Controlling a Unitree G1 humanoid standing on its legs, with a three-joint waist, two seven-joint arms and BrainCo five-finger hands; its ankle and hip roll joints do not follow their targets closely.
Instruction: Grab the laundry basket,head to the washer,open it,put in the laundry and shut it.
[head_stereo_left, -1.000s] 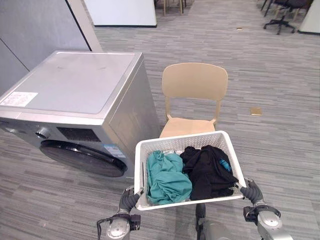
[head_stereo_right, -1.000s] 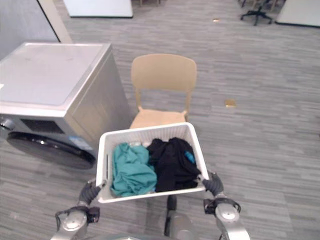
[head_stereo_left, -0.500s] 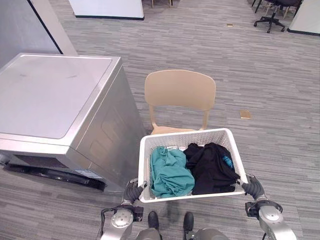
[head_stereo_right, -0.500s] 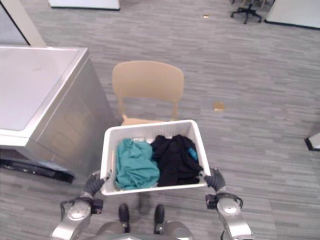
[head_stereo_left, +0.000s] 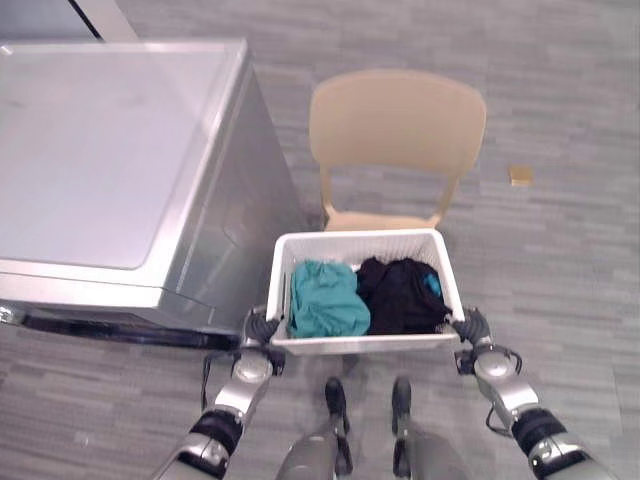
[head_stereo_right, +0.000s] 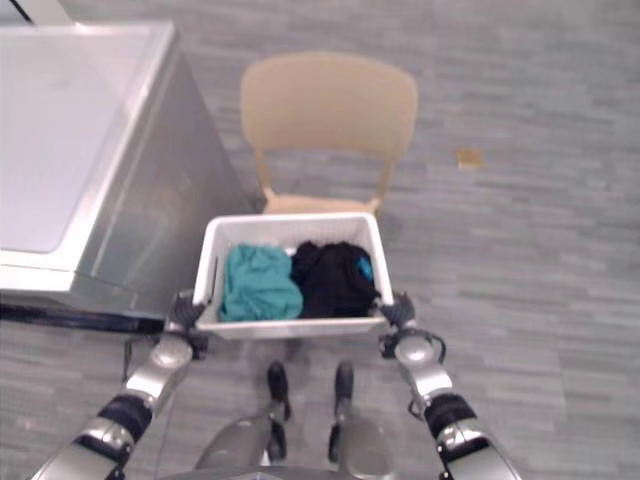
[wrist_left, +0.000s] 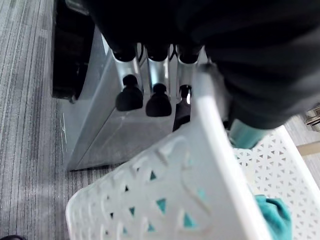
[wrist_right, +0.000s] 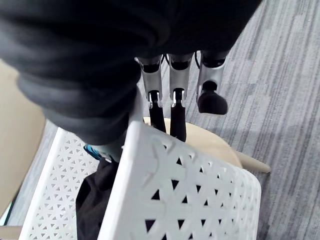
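Washer (head_stereo_left: 110, 160) at L, door side not readable from above. L hand (head_stereo_left: 262, 327) curled on basket (head_stereo_left: 356, 344) L rim; fingers (wrist_left: 130, 95) hooked over outer wall. Basket held up between both hands, just R of washer, over chair (head_stereo_left: 395, 140) seat. Inside: teal cloth (head_stereo_left: 322, 299) on L half, black clothes (head_stereo_left: 398, 295) on R half, touching. R hand (head_stereo_left: 472, 326) curled on R rim; fingers (wrist_right: 176, 105) over edge.

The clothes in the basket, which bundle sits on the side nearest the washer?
The teal bundle. It fills the half of the white basket by the left hand, next to the washer; the black bundle lies by the right hand.
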